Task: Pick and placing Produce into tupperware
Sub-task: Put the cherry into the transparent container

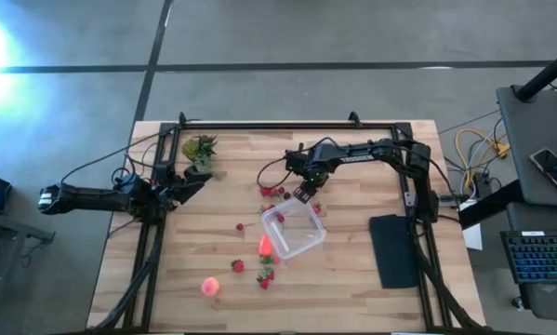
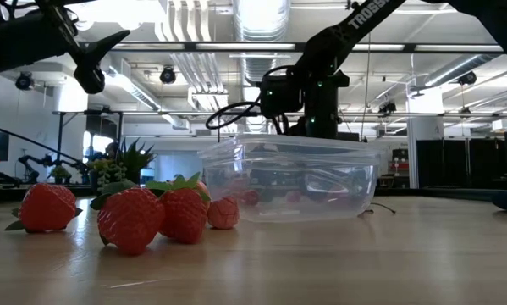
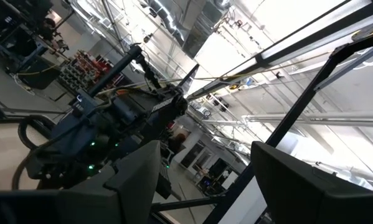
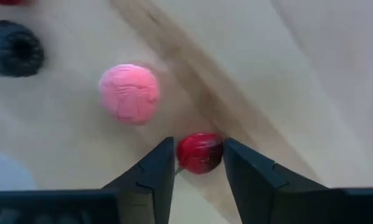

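right gripper (image 4: 198, 143): low over the table (image 1: 352, 288); our fingers have closed in on either side of a small red berry (image 4: 200, 155), and both look to be touching it.
berry's lie: dead centre between the fingers, resting on the wood. It is nearly round, so we see no long axis to line up with.
neighbours: one pink knobbly berry (image 4: 129, 93) near the red one but apart from it, and one dark berry (image 4: 13, 48) farther off.
way to the tupperware (image 1: 317, 237): in the high view the gripper stands just beside the container's far rim, so we judge the carry to be short, back toward the table's near edge.
nearer arm: the right, plainly.
left gripper (image 1: 196, 180): waits well apart beside the green leafy clump (image 1: 201, 147), fingers spread with nothing between them.
count, container: one, clear; one bright red piece shows inside it from above.
count, strawberries (image 1: 273, 191): about nine red spots loose on the table, but we cannot separate the clusters. The low view shows four close up.
count, orange-pink fruit (image 1: 210, 287): one, near the front edge, well apart from the container.
count, black pad (image 1: 394, 249): one.
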Available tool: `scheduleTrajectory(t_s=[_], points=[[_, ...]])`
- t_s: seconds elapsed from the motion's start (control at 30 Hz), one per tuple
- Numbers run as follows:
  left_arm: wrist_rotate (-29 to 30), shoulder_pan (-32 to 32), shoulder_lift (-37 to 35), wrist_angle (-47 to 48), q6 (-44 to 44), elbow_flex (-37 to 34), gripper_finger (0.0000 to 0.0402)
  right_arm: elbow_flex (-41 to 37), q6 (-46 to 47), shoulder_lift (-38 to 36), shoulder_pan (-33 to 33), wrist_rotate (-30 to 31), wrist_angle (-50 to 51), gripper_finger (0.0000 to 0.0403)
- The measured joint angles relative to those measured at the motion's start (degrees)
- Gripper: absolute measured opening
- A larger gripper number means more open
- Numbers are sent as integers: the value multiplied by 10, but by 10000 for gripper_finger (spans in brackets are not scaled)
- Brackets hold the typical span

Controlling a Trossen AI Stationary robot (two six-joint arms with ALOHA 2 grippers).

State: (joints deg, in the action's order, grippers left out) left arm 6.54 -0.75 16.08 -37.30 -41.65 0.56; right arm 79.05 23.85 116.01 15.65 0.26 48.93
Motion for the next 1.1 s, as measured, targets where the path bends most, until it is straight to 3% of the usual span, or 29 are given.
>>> scheduleTrajectory(t_s=[0.23,0.6,0.83,0.9,1.0,1.1], points=[[0,0,-1,0,0,0,238,-2,-8,0,0,13,0,142],[0,0,-2,0,0,0,238,0,-15,-5,0,5,8,75],[0,0,0,1,0,0,238,11,-44,-92,0,-8,57,75],[0,0,0,2,0,0,238,18,-68,-129,0,-51,65,75],[0,0,0,3,0,0,238,26,-92,-171,-9,-172,47,75],[0,0,0,3,1,0,238,29,-97,-177,-33,-202,37,83]])
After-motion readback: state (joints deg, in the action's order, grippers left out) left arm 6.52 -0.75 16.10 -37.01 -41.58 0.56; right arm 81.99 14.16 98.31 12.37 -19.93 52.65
